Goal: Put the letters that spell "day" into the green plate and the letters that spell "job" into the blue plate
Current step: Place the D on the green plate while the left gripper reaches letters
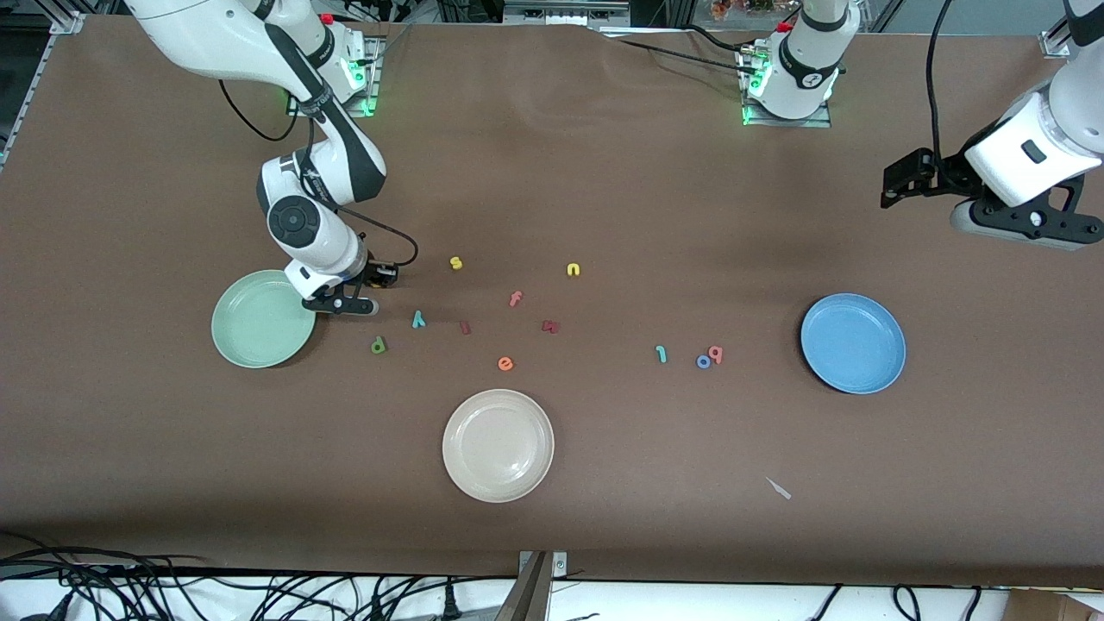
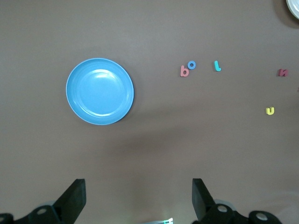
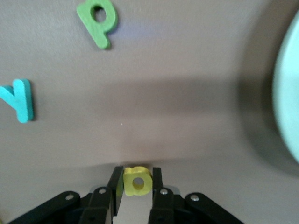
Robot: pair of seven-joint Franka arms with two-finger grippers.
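Observation:
My right gripper (image 1: 380, 277) is shut on the yellow "a" (image 3: 138, 181), low over the table beside the green plate (image 1: 263, 319); the "a" is hidden in the front view. The dark green "d" (image 1: 378, 346) and teal "y" (image 1: 418, 319) lie on the table close by, nearer the front camera. The teal "l" (image 1: 661, 354), blue "o" (image 1: 703, 361) and pinkish "b" (image 1: 715, 353) lie together beside the blue plate (image 1: 852, 342), which has nothing in it. My left gripper (image 2: 138, 198) waits open, high over the left arm's end of the table.
A cream-white plate (image 1: 498, 445) sits near the front edge. Spare letters lie mid-table: yellow "s" (image 1: 456, 263), yellow "u" (image 1: 573, 270), orange "e" (image 1: 505, 364), a pinkish "f" (image 1: 515, 298) and two dark red ones (image 1: 465, 327) (image 1: 551, 326). A small scrap (image 1: 779, 488) lies near the front.

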